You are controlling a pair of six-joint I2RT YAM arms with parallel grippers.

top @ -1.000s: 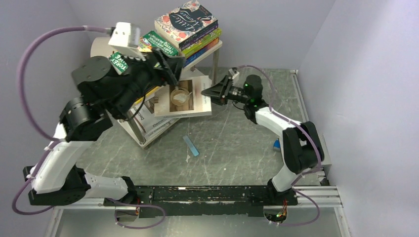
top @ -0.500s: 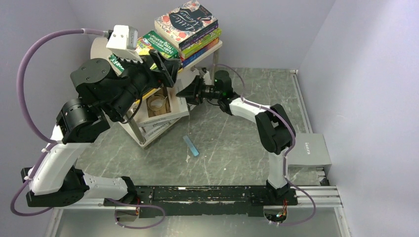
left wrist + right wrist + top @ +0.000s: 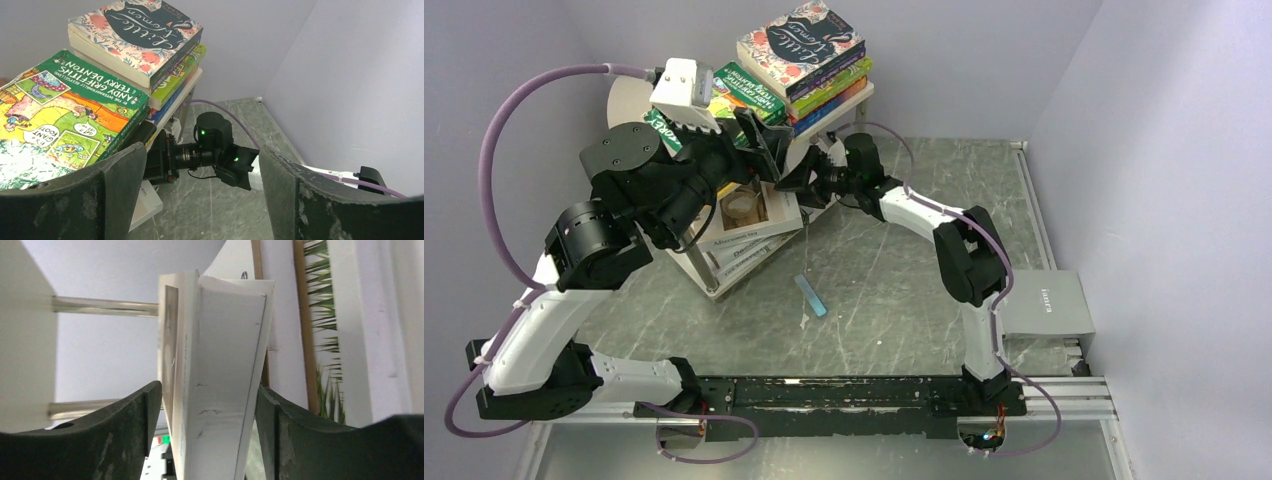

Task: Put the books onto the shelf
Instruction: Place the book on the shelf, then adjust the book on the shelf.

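The white shelf (image 3: 865,93) stands at the back left. On its top board lie stacked books: the floral Little Women (image 3: 802,42) (image 3: 135,35) and the green Treehouse book (image 3: 744,88) (image 3: 65,110). A white book with a cup picture (image 3: 759,205) lies on the lower tier over other white books (image 3: 746,250). My right gripper (image 3: 797,185) (image 3: 207,387) is at that book's edge (image 3: 220,380), jaws open with small gaps on both sides. My left gripper (image 3: 764,150) (image 3: 200,150) hovers open and empty beside the Treehouse book, above the right wrist.
A small blue bar (image 3: 811,296) lies on the grey table in front of the shelf. A grey box (image 3: 1046,305) sits at the right edge. Walls close in at the back and right. A shelf post (image 3: 105,306) runs beside the white book.
The right arm has pushed the white book left, in under the shelf's top board, and its jaws have widened off the book. The left gripper dipped slightly.
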